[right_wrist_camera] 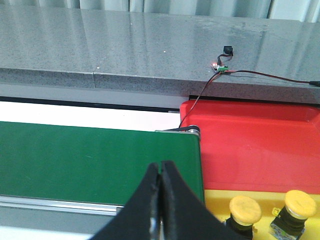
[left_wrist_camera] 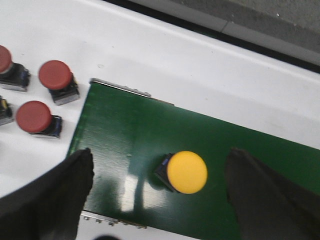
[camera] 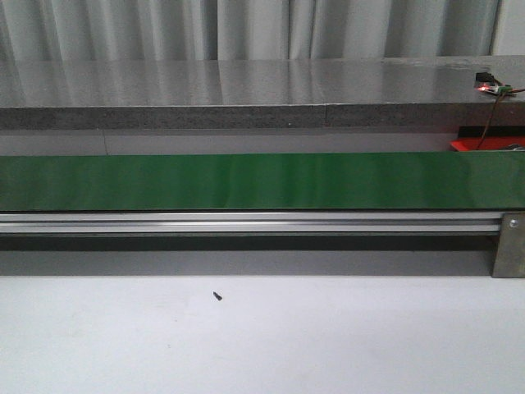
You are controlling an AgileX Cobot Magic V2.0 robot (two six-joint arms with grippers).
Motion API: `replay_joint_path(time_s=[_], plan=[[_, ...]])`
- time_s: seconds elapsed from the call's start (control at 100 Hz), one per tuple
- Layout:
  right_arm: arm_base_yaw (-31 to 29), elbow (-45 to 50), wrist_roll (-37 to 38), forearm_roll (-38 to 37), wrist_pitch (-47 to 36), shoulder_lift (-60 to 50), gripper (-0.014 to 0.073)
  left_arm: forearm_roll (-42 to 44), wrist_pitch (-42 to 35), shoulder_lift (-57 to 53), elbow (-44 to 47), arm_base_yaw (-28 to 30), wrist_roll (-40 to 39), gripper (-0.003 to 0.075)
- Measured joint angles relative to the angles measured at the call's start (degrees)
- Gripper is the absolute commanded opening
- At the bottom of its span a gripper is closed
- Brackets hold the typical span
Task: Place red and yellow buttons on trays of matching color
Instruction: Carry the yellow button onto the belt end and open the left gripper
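- Grey pleated curtains close off the background in the front view, behind a speckled grey stone counter.
- Front view: a green conveyor belt runs across the full width, with an aluminium rail along its near edge and a metal bracket at the right end. A white table lies nearest the camera and carries one small dark speck. A corner of the red tray shows at far right, and a small circuit board with a lit red light sits on the counter above it. Neither arm appears in this view.
- Left wrist view: the left gripper is spread wide, one dark finger on each side of a yellow button. The button lies on the belt near its end, between the fingers and touching neither. Three red buttons rest on the white surface beside the belt end; a fourth object at the frame edge is too cropped to identify.
- Right wrist view: the right gripper is clenched, fingertips pressed together with nothing between them. It sits above the right end of the belt. The red tray adjoins the belt end, holding no buttons in its visible part. The yellow tray lies nearer the gripper and holds two yellow-capped buttons. A thin cable leads from the circuit board down toward the belt roller.
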Motion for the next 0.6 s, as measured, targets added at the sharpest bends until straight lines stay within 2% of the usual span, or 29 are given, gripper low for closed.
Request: replay_joint_path(time_s=[0.43, 0.6], plan=[[0.0, 0.0, 0.0, 0.0, 0.0, 0.0, -0.0068, 3.4, 2.6, -2.6, 0.0, 14.1, 0.0, 0.0535], [0.0, 0.0, 0.0, 0.0, 0.0, 0.0, -0.0068, 3.7, 2.4, -1.3, 0.0, 17.4, 0.0, 0.0535]])
